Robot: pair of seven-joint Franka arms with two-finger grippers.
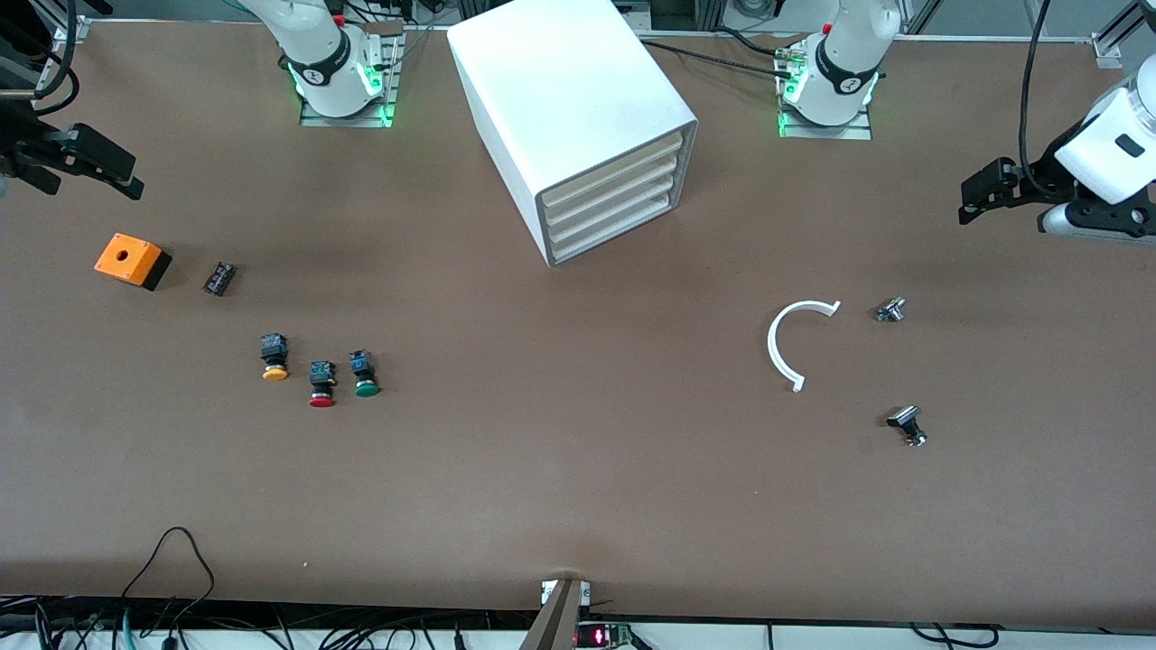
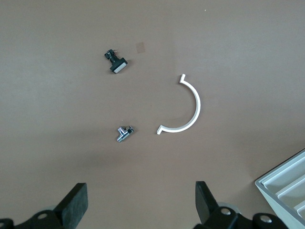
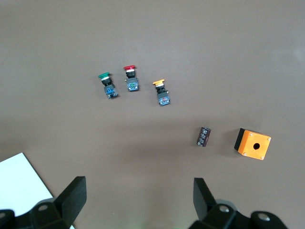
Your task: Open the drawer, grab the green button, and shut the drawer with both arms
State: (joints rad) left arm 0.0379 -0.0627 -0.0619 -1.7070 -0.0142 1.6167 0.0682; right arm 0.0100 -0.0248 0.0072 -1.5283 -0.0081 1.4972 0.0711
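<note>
The white cabinet [image 1: 569, 99] stands at the middle of the table between the two arm bases. Its four drawers are all shut; the bottommost drawer [image 1: 614, 232] shows only its cream front. The green button [image 1: 365, 375] lies on the table toward the right arm's end, beside a red-capped button [image 1: 321, 385] and an orange-yellow-capped one [image 1: 275, 358]; the green button also shows in the right wrist view [image 3: 108, 86]. My right gripper [image 1: 113, 170] hangs open and empty over the table's edge at its end. My left gripper [image 1: 975, 200] hangs open and empty over its own end.
An orange box [image 1: 132, 261] and a small black part [image 1: 219, 278] lie near the right gripper. A white C-shaped piece [image 1: 795, 341], a small metal part [image 1: 890, 310] and a black part [image 1: 908, 425] lie toward the left arm's end.
</note>
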